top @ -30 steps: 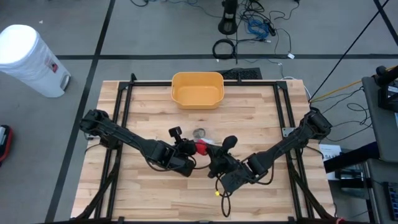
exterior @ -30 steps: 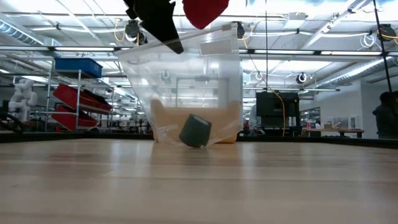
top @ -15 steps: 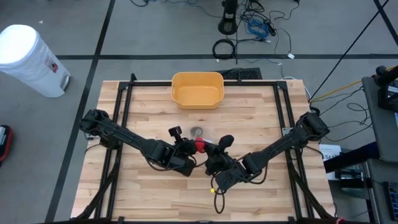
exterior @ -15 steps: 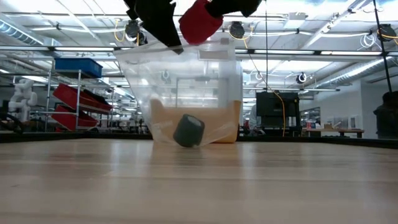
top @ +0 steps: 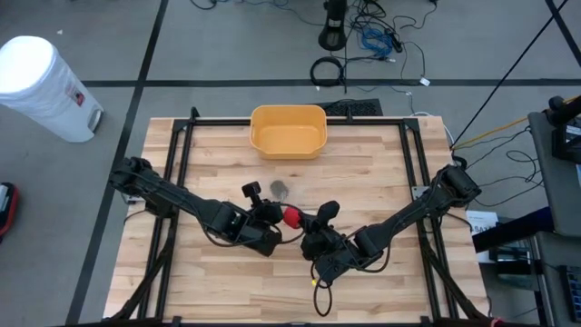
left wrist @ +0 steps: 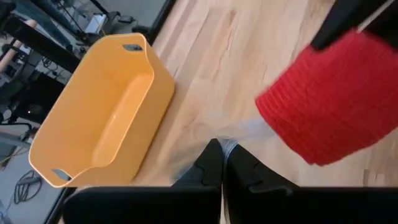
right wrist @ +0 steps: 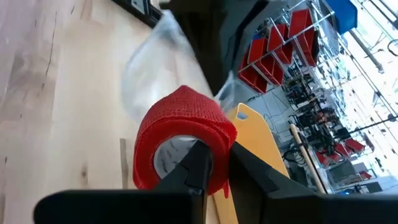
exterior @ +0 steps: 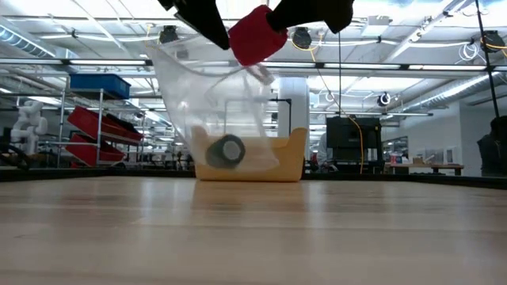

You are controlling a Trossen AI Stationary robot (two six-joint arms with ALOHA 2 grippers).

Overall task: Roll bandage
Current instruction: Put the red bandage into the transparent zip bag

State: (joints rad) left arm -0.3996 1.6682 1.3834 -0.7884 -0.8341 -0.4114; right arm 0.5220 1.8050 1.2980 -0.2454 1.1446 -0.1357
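R claw (top: 300, 221) pinches red bandage roll (top: 292, 216) at frame centre in high view; roll has dropped lower vs 1 s ago. L claw (top: 272, 211), pressed together on clear bag (exterior: 226, 103), has risen slightly. Roll's bore faces R wrist cam. Bag holds grey roll (exterior: 226, 150), now turned end-on. Yellow bin (top: 288, 130) at table (top: 381, 173) top.

Bare wood around yellow bin (top: 288, 131)

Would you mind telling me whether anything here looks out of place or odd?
Yes: a clear plastic bag hangs from the left gripper, with a grey roll inside, while the right gripper holds a red bandage roll.
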